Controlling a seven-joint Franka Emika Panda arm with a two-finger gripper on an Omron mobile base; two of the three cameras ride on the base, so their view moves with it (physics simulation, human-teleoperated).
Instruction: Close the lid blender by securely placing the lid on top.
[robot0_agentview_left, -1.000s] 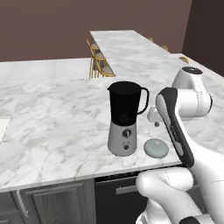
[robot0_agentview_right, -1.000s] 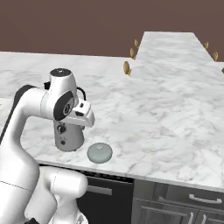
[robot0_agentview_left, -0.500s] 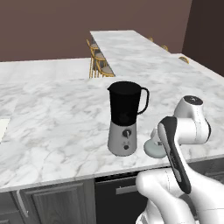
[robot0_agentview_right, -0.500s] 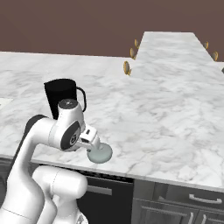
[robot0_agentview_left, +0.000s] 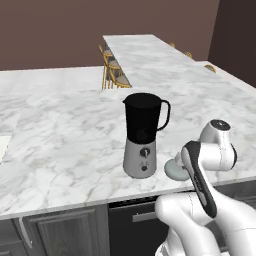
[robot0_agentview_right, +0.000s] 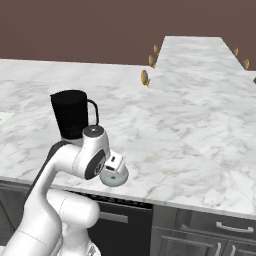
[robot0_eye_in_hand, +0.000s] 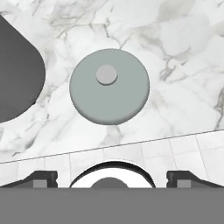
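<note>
The lid (robot0_eye_in_hand: 109, 85) lies ungrasped on the counter (robot0_agentview_left: 60, 135), right of the open-topped blender (robot0_agentview_left: 143, 134). The gripper (robot0_eye_in_hand: 112, 180), fingers spread, is held above it; pickup and placement remain.

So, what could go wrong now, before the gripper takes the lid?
1. The lid lies near the counter front edge; a clumsy push might slide it off.
2. It is a low dome with a small knob; the open gripper could slip unless centred.
3. The blender stands close beside it, so the arm may bump it.
</note>
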